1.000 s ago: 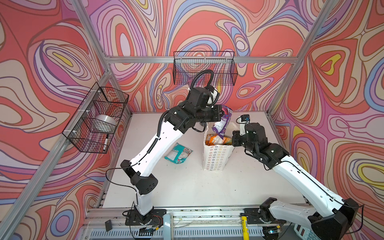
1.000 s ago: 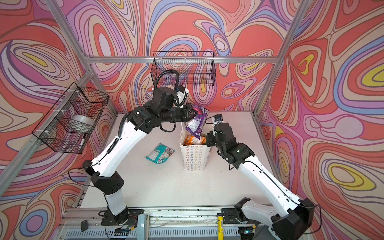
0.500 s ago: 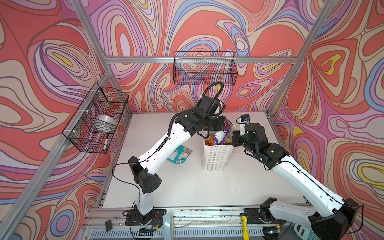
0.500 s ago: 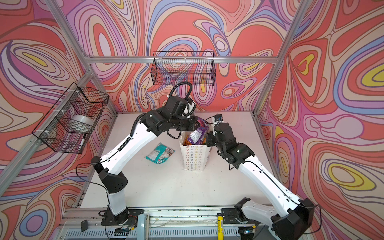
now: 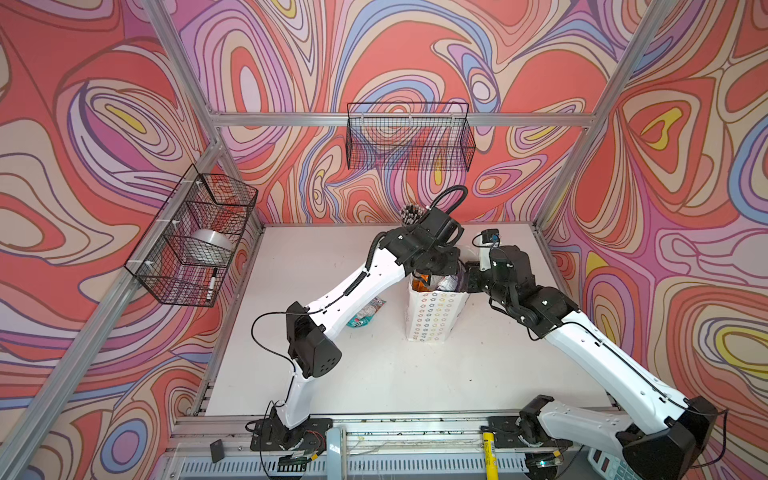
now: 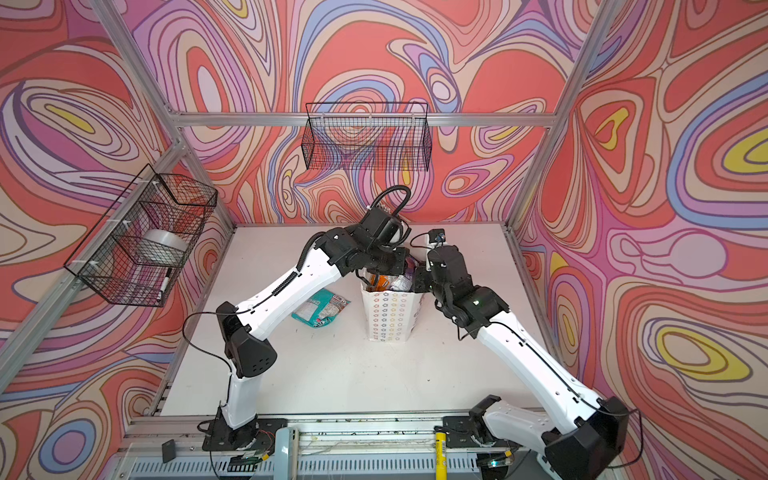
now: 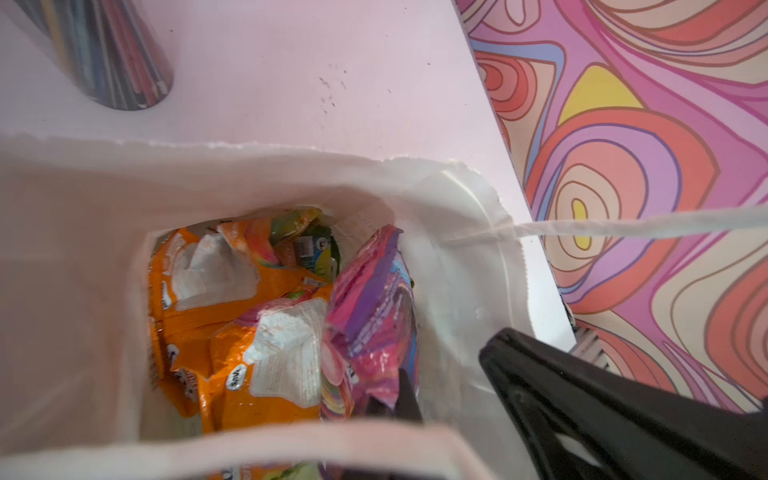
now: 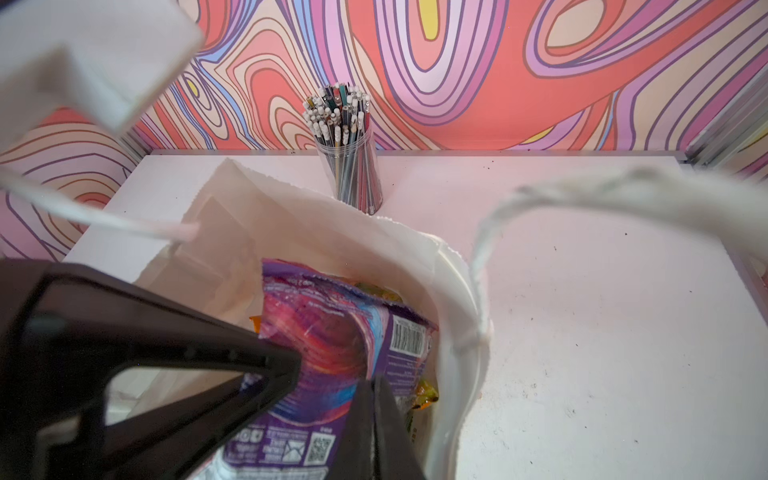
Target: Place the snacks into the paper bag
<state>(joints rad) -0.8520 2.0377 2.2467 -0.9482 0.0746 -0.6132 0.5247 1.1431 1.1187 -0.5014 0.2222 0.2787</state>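
In both top views the paper bag [image 5: 432,320] [image 6: 388,320] stands upright in the middle of the bench [image 5: 374,374], with a teal pouch [image 6: 322,307] lying flat at its 9 o'clock and a pencil cup [image 5: 411,214] at its 12; the left claw [image 6: 399,272] reaches into the mouth; the right claw [image 6: 419,279] sits at the 3 o'clock rim. Left wrist view: orange pouches [image 7: 199,299] lie inside the bag; the left claw is clamped on the purple pouch [image 7: 374,311] beside them. Right wrist view: the right claw is closed at the bag's mouth; the purple pouch is just beyond it.
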